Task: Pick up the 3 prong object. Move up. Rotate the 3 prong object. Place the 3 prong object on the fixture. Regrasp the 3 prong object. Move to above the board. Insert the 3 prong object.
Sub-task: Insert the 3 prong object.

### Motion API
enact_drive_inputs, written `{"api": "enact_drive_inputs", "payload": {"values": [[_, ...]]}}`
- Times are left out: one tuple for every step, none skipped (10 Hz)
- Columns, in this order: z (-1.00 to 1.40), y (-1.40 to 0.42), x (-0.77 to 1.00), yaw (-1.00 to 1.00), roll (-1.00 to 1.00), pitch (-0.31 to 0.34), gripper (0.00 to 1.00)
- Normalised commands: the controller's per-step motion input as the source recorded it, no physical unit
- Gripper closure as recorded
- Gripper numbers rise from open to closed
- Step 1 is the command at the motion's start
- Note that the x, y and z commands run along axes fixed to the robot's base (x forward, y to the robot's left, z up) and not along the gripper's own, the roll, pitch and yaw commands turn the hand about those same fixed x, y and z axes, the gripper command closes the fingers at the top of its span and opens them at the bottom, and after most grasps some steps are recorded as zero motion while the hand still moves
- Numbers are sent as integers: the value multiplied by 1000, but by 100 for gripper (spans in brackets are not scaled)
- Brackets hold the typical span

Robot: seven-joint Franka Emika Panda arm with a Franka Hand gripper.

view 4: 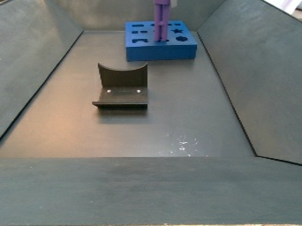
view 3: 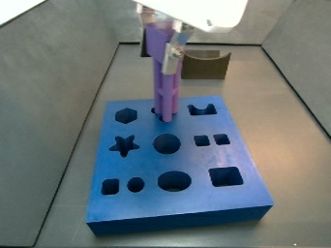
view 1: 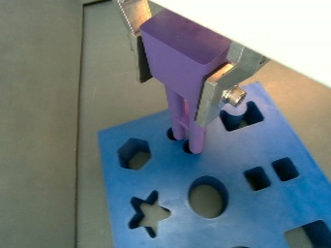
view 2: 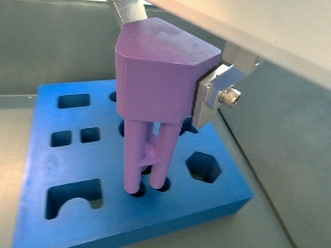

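Observation:
The 3 prong object is a light-purple peg, held upright with its blocky base between the fingers and its prongs pointing down. My gripper is shut on the base. It also shows in a wrist view and in a side view. The prong tips reach the small holes near the edge of the blue board but are not in them yet. In both side views the peg stands on the board. The fixture is empty.
The board has hexagon, star, round and square cut-outs around the peg. Grey bin walls slope up on all sides. The fixture stands on the grey floor apart from the board.

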Motion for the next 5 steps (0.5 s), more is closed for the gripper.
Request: {"api": "enact_drive_inputs", "payload": {"values": [[-517,31,0,0,0,7,100],[-411,131,-231,-20,0,43,100],[-234,74,-369,-63,-34,46,100],[-166,17,-320,0,-176,0,100],[-217,0,-57,0,-204,0,100]]}}
